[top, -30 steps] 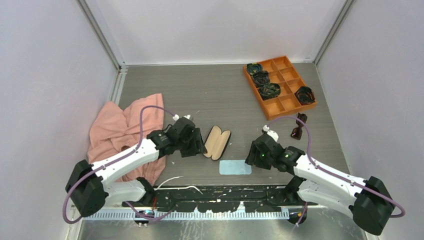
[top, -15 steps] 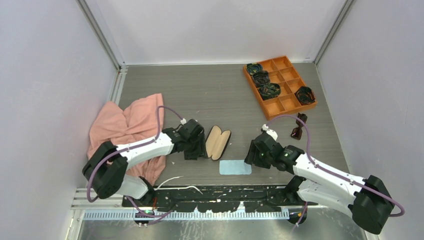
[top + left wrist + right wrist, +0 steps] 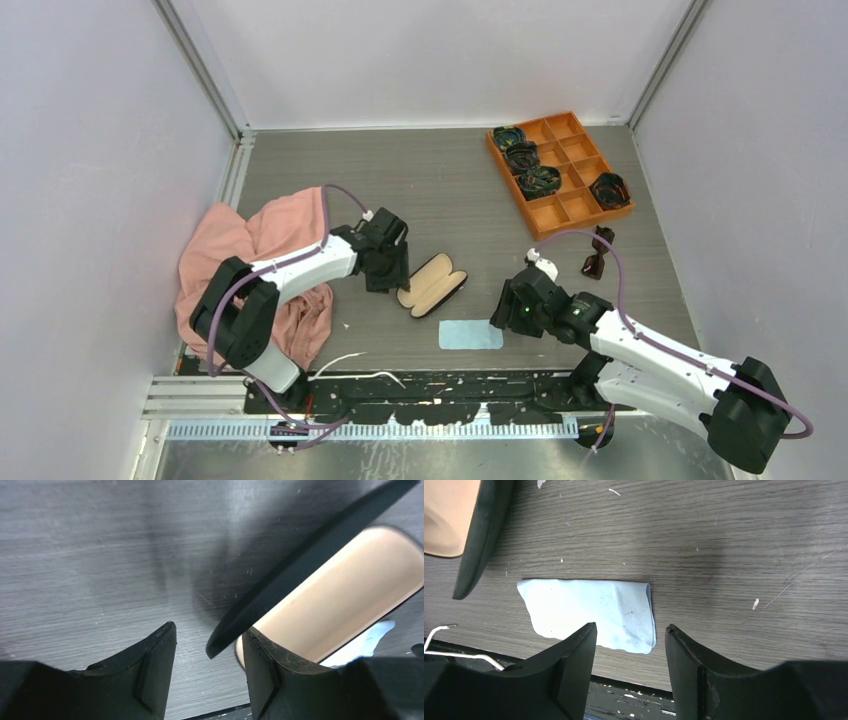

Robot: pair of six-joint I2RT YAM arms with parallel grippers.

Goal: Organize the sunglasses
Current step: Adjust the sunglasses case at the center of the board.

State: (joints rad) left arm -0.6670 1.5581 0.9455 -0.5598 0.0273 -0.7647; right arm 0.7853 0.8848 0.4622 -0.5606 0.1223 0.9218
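1. A grey wood-grain table (image 3: 420, 190) is seen from above, walled in by pale panels.
2. A pink cloth (image 3: 235, 250) is heaped at the left side, under the left arm.
3. An orange compartment tray (image 3: 553, 213) is set at the far right; dark coiled bundles (image 3: 538, 180) are held in four of its compartments.
4. The left gripper (image 3: 385, 275) is lowered at the open glasses case (image 3: 432, 286). Its jaws are spread, and the case's dark rim (image 3: 300, 570) is caught between them, close to one finger.
5. The right gripper (image 3: 510, 310) is held over a light blue cloth (image 3: 589, 612), jaws spread and nothing gripped.
6. The case's tan lining is turned upward, mid-table.
7. The sunglasses (image 3: 597, 253) are left folded on the table just in front of the tray, apart from both grippers.
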